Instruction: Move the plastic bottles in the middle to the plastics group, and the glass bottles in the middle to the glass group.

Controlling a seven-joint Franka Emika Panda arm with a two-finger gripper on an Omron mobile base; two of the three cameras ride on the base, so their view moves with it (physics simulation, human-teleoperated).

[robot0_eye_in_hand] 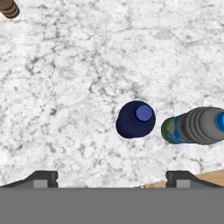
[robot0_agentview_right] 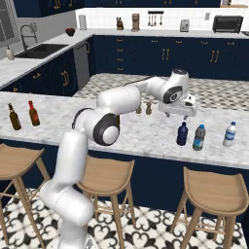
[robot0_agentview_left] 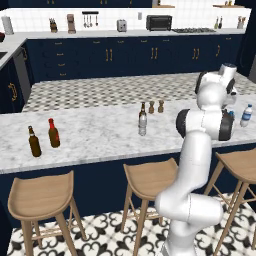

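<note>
the arm [robot0_agentview_left: 207, 120] hides the navy bottle in the left base view; the wooden shaker [robot0_eye_in_hand: 8, 8] is cut off at the hand view's edge

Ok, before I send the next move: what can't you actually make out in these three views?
- Left base view: the arm's elbow covers the plastics group; just the clear bottle with blue cap pokes out.
- Left base view: the brown bottle stands behind the tall clear bottle, lower part hidden.
- Right base view: the arm blocks the middle of the counter.
- Hand view: the grey bottle with blue cap is cut by the right edge; labels unreadable.
</note>
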